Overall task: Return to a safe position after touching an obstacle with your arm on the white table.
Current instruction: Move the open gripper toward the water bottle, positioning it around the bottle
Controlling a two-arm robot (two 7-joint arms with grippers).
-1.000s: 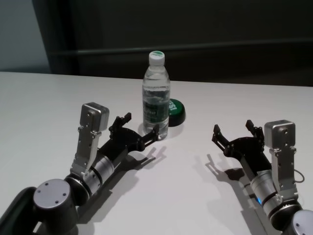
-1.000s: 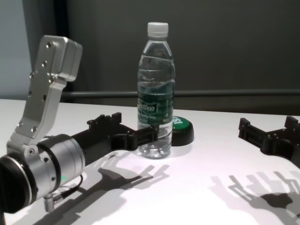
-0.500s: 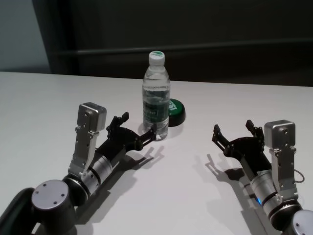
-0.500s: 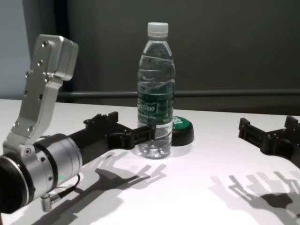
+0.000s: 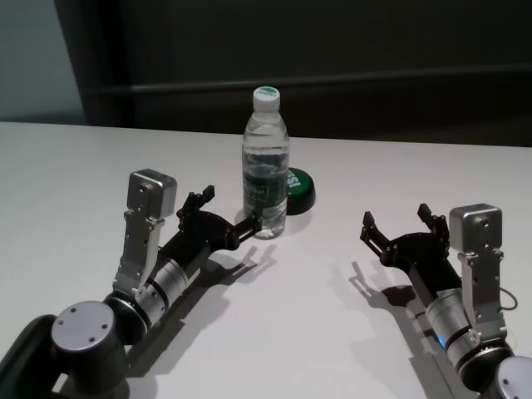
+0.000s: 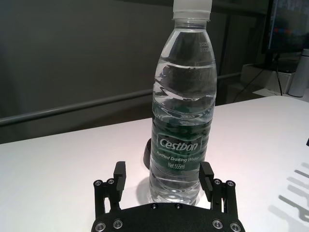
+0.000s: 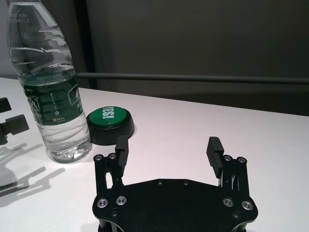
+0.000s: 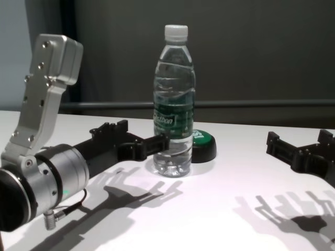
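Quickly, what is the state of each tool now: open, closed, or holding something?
Left tool: open, holding nothing, its fingers at the base of the bottle.
Right tool: open, empty, away from the bottle.

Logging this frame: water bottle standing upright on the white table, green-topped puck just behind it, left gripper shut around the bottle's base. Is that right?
Not quite. The left gripper is open, not shut: in the left wrist view its fingers stand spread to either side of the water bottle without clamping it. The rest holds: the bottle stands upright on the white table, with the green-topped puck just behind it.
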